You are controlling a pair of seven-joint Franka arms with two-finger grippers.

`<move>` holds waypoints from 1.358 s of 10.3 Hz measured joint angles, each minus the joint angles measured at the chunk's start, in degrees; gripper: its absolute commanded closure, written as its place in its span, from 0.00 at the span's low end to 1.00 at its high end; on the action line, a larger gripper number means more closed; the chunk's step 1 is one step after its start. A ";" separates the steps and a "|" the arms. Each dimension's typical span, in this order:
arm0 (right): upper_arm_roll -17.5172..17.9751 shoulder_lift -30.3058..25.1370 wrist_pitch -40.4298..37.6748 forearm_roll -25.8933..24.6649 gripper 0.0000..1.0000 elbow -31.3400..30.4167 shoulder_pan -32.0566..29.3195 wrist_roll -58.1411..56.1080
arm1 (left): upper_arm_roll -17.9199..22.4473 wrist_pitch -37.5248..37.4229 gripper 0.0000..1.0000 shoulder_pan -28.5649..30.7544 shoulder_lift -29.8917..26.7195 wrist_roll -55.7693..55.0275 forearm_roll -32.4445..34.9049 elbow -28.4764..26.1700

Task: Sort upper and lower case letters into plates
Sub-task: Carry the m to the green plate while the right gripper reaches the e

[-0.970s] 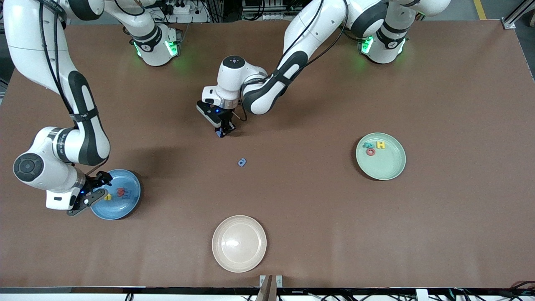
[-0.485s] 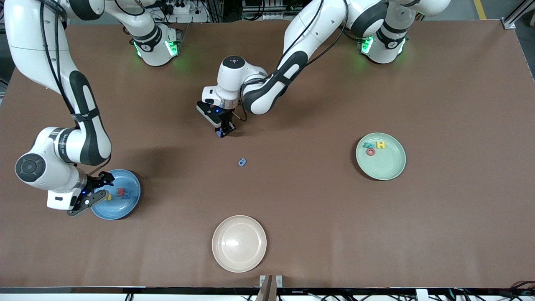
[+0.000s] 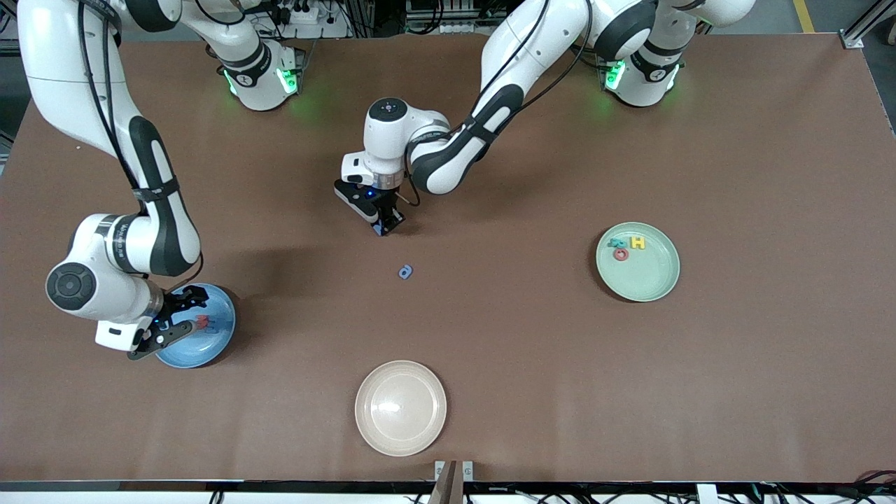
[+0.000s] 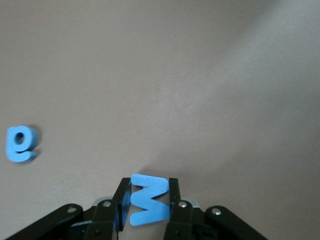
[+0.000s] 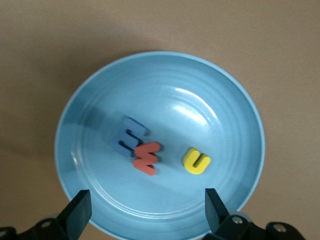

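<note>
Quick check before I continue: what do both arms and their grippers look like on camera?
Both arms are glossy white with black joint sections and black cables along them; green lights glow at their bases. The left gripper and right gripper have black fingers on white wrists, each showing a small blue light.

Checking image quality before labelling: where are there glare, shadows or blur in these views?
Front view: a pale glare spot on the cream plate, soft arm shadow beside the blue plate. Right wrist view: white highlights on that plate's glossy inside. Left wrist view: the loose blue letter looks blurred; the held blue letter is sharper.
</note>
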 measured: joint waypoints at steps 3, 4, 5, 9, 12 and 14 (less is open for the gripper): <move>0.24 -0.66 -2.28 0.08 0.00 0.23 3.35 8.73 | -6.85 -11.02 0.90 6.96 -1.73 3.02 -0.13 0.00; 0.35 -1.11 -2.94 0.11 0.00 0.18 5.07 12.25 | -9.11 -14.43 0.90 9.82 -1.99 3.60 -0.13 -0.01; 0.46 -1.54 -3.21 0.12 0.00 -0.10 6.81 15.74 | -10.24 -17.53 0.90 12.07 -2.19 5.82 -0.13 -0.02; 1.00 -2.84 -3.29 4.82 0.00 -1.25 14.48 33.61 | -17.08 -31.50 0.90 25.82 -5.26 19.89 -0.21 -1.70; 1.23 -2.96 -1.78 5.87 0.00 -1.46 22.14 49.88 | -27.87 -35.31 0.90 46.35 -8.79 30.13 -0.22 -11.18; 1.24 -2.96 -0.69 9.84 0.00 -1.59 27.00 62.59 | -34.20 -35.46 0.90 59.16 -10.63 32.71 0.82 -20.08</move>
